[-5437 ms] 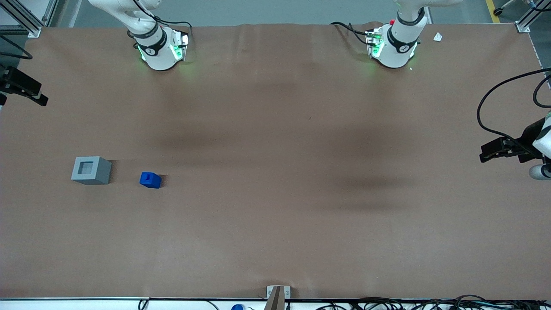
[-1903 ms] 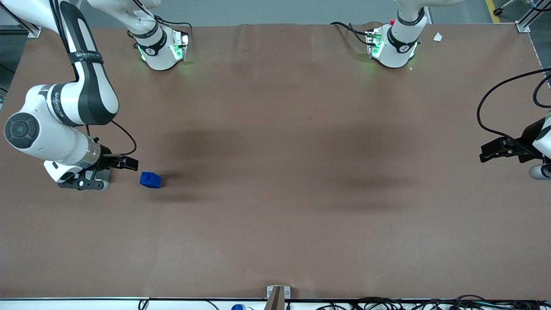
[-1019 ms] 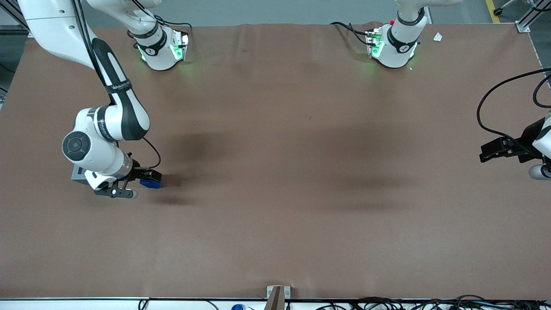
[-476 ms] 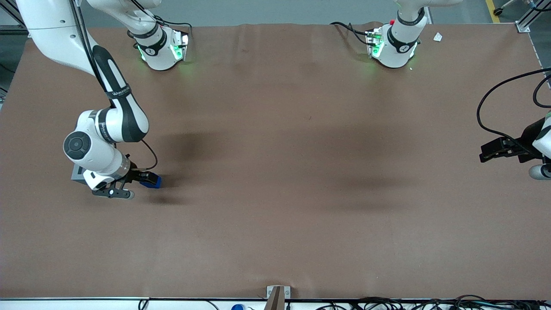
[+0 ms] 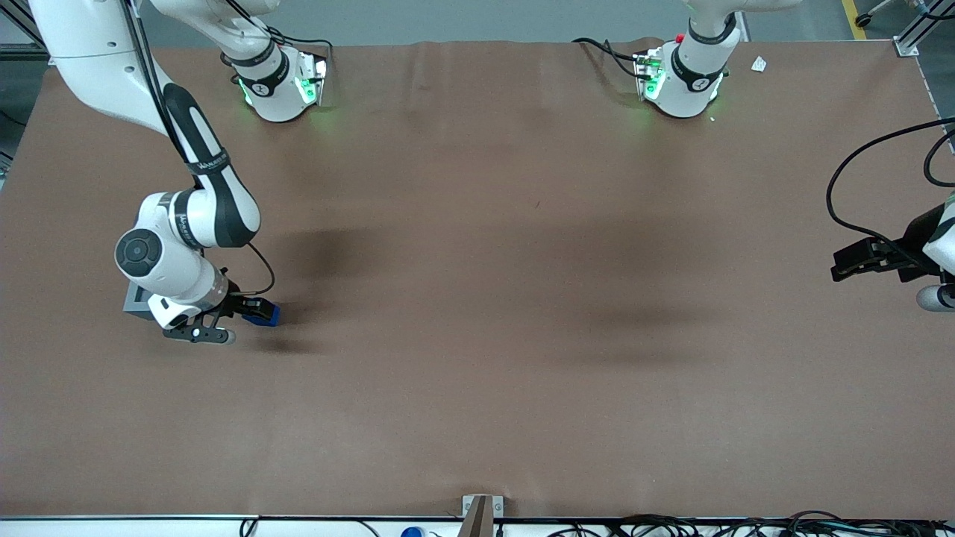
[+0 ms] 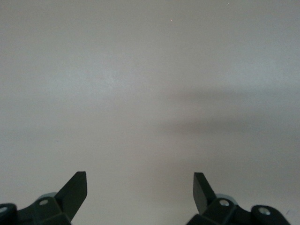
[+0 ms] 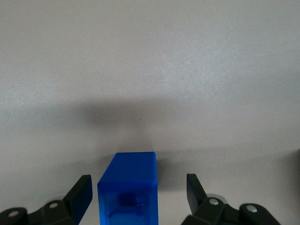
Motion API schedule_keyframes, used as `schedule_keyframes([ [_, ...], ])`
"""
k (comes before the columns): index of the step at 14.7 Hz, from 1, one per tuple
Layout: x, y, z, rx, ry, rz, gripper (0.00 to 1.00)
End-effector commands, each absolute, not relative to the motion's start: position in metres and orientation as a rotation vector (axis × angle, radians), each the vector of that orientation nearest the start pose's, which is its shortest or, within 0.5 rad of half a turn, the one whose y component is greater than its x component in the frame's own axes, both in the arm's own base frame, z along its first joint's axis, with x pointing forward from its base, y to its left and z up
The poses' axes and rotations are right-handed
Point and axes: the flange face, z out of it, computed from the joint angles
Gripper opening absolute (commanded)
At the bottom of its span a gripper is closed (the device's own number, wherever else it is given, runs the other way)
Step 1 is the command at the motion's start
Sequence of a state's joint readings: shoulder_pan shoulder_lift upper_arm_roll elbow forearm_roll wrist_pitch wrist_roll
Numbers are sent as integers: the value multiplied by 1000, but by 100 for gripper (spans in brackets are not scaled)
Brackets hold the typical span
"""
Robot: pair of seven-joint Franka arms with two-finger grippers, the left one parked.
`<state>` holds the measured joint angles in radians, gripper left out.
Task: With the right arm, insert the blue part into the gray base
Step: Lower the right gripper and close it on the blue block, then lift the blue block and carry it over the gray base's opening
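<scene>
One blue part (image 5: 270,314) is sitting on the tabletop (image 5: 477,388), one gray base (image 5: 136,301) is showing beside it, and one claw (image 7: 136,197) is hanging spread around the blue part.

Brown-covered table (image 5: 485,298) carried the blue part (image 5: 270,315) and the gray base (image 5: 135,301), near each other at the working arm's end. Claw (image 5: 246,312) sat low over the blue part, fingers spread either side, not touching. Both arm bases stood on the table.

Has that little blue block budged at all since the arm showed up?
No. The blue part sits at the same spot on the table, beside the gray base. Only the tool arrived; its open fingers now flank the block.
</scene>
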<state>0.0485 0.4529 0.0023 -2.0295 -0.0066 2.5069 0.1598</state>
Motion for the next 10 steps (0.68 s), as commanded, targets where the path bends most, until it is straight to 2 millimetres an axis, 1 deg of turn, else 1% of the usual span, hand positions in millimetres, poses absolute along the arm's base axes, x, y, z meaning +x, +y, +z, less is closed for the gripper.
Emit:
schedule_keyframes([
  [1,597,32,223,-3135,189,-36,72],
  [7,597,31,224,-3137,192,-13,34],
  [9,596,31,230,-3141,190,23,25],
  [10,596,31,238,-3141,190,28,23],
])
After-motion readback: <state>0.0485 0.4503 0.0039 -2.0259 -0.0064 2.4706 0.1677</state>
